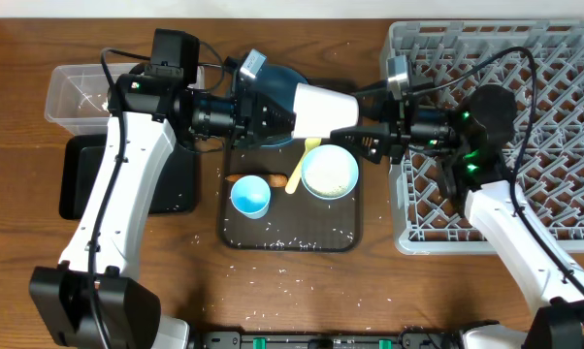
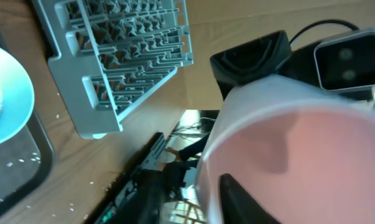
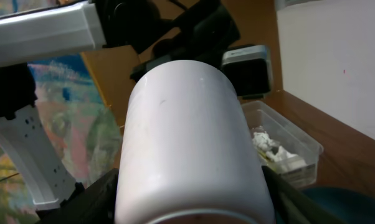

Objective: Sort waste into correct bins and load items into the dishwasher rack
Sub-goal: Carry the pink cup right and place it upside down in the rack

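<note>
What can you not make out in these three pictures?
- Dark blue round dish: overhead, mostly under the left arm and pink plastic cup.
- Contents of the clear rectangular plastic tub: right wrist, blurred, partly behind the cup.
- Grey plastic dishwasher rack: left wrist, cut off by the top edge.

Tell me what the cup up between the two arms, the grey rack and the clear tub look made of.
Pink cup: probably plastic, smooth with a soft sheen. It is pale and opaque outside, pink inside, and light seems to glow through the wall.
Dishwasher rack: moulded grey plastic with a dull finish, a one-piece lattice with upright pegs.
Clear tub: thin transparent plastic, slightly glossy. You can see through its walls.
</note>
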Robot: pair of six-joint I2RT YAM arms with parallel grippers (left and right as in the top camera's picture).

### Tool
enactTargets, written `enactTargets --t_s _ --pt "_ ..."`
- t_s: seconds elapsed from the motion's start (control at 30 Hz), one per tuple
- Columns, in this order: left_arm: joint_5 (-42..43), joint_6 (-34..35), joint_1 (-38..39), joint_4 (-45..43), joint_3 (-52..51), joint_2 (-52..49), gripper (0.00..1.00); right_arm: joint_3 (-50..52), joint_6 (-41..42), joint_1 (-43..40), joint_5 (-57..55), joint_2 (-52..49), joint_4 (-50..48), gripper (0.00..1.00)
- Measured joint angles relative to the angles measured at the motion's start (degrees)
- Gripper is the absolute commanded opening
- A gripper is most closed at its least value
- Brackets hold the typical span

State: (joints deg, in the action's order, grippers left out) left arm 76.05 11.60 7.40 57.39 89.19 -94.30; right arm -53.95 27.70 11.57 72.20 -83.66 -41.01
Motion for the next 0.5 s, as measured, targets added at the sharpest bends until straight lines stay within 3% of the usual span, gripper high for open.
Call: enactTargets --t_s 0.23,0.37,0.5 --pt "-3.6 0.1 0.0 0.0 0.0 0.0 0.43 0.0 4.2 -8.7 0.4 0.0 2.7 0.54" --pt "-9.8 0.1 0.0 0.0 0.0 0.0 0.44 0.0 5.4 -14.8 0.0 -0.1 10.9 0.47" --pt "-19.2 0.1 0.0 0.0 0.0 0.0 0.45 0.0 5.6 -20.0 -0.5 -0.3 16.0 0.49"
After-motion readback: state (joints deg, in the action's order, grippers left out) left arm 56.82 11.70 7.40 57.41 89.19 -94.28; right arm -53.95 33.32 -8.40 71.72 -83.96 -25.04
